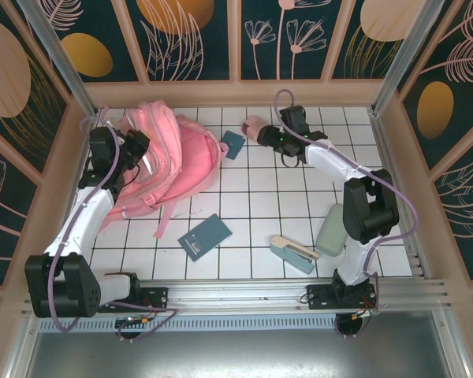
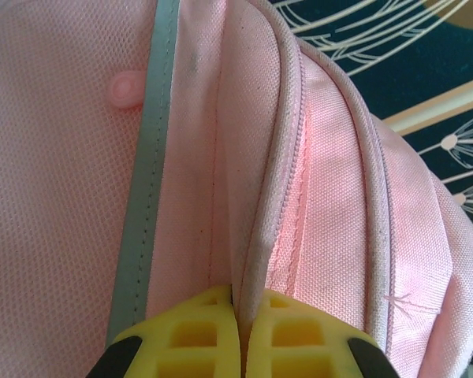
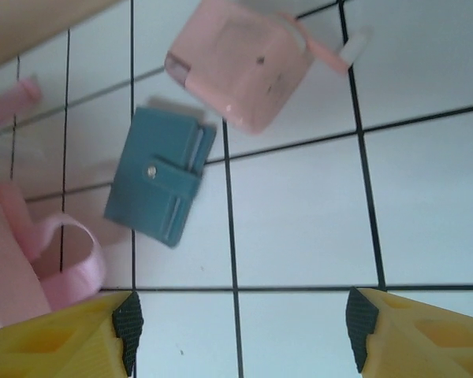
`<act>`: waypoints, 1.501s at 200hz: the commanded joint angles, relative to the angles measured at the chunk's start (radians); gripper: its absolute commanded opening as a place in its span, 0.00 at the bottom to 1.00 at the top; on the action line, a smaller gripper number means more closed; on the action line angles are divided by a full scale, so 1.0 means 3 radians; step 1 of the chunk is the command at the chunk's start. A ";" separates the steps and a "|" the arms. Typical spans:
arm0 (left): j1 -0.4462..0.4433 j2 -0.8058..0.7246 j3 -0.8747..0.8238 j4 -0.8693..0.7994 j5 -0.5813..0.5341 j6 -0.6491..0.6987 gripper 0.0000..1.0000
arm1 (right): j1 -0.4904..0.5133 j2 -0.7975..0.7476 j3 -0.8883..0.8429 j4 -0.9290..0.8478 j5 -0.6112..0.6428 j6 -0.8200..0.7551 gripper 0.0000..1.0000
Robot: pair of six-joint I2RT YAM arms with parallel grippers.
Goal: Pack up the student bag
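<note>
The student bag (image 1: 177,153), a big pink backpack, lies at the back left of the tiled table with its straps trailing toward the front. My left gripper (image 1: 136,150) is on the bag's left side. In the left wrist view its yellow fingers (image 2: 189,331) are shut on a folded pink fabric edge (image 2: 256,260) beside the zipper, next to a grey reflective stripe (image 2: 146,197). My right gripper (image 1: 266,136) hovers open over bare tiles at the back middle. Its fingertips (image 3: 126,319) stand wide apart with nothing between them. Just beyond them lie a small pink pouch (image 3: 240,63) and a teal wallet (image 3: 159,175).
A teal notebook (image 1: 204,236) lies near the front middle. A beige and teal stapler (image 1: 293,252) and a pale green case (image 1: 329,230) sit at the front right by the right arm. A pink strap loop (image 3: 63,268) reaches toward the wallet. Wooden walls enclose the table.
</note>
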 commanded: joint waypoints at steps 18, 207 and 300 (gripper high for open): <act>0.0077 -0.0252 -0.0164 0.0184 -0.0271 0.0015 0.00 | 0.0251 -0.0188 -0.0052 -0.0497 0.0124 -0.0482 0.73; -0.0301 -0.0336 -0.0627 0.0738 0.0532 -0.0028 0.00 | -0.1038 -0.1731 -0.1865 -0.2069 0.0761 0.1056 0.99; -0.0301 -0.0269 -0.0601 0.0744 0.0539 0.0014 0.00 | -0.1108 -0.1656 -0.2374 -0.1366 0.0174 0.0671 0.99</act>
